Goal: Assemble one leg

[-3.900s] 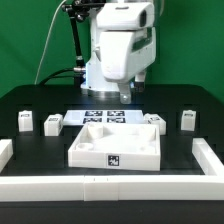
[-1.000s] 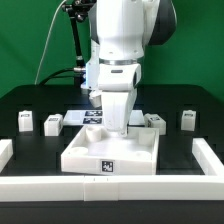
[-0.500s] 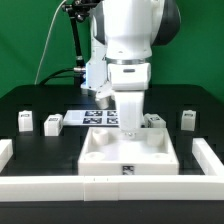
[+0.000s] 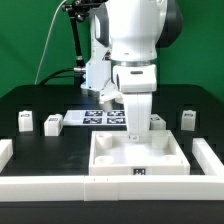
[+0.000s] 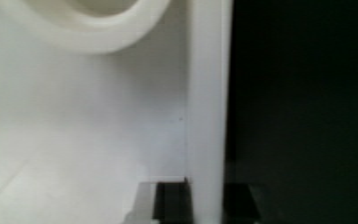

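The large white square tabletop (image 4: 140, 158) lies near the front rail, right of centre in the exterior view. My gripper (image 4: 135, 127) reaches down onto its far wall and is shut on that wall. In the wrist view the two dark fingers (image 5: 172, 203) straddle the thin white wall (image 5: 206, 110), with the gripper's middle (image 5: 206, 192) on it and a round corner socket (image 5: 91, 25) beyond. Small white tagged legs stand upright on the black table: two at the exterior view's left (image 4: 25, 121) (image 4: 53, 123), one at the right (image 4: 186, 118), one just beside the gripper (image 4: 156, 121).
The marker board (image 4: 98, 117) lies behind the tabletop, partly hidden by the arm. Long white border rails run along the front (image 4: 45, 186), the left (image 4: 5, 150) and the right (image 4: 209, 154). The tabletop sits close to the front and right rails.
My gripper came down onto the tabletop's far wall, then moved toward the exterior view's right, and the tabletop slid with it from the centre toward the right rail. The legs stayed put.
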`<action>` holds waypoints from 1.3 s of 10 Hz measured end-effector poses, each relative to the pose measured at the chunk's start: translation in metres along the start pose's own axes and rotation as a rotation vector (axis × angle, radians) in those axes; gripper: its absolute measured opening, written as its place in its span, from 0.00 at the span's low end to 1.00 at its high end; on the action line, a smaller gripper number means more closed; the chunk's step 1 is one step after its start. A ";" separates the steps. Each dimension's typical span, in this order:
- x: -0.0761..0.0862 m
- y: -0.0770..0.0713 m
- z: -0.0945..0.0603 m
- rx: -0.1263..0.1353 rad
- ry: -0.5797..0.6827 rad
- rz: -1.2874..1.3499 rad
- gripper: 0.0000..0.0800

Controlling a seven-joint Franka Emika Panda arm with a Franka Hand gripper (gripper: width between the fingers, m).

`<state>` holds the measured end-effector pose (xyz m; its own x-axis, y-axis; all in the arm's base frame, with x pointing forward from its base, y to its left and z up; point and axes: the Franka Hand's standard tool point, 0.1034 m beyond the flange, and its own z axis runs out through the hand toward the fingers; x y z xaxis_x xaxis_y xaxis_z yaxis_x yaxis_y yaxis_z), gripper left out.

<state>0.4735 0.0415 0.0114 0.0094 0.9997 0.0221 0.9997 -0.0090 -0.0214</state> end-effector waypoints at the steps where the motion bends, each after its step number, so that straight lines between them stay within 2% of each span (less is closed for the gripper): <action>1: 0.007 0.005 0.000 -0.002 0.003 0.007 0.08; 5: 0.026 0.027 0.000 -0.020 0.014 0.004 0.08; 10: 0.030 0.029 0.000 -0.019 0.017 0.015 0.08; 12: 0.029 0.029 0.001 -0.018 0.017 0.016 0.53; 13: 0.029 0.029 0.001 -0.018 0.017 0.016 0.53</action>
<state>0.5026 0.0703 0.0108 0.0261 0.9989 0.0390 0.9997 -0.0260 -0.0034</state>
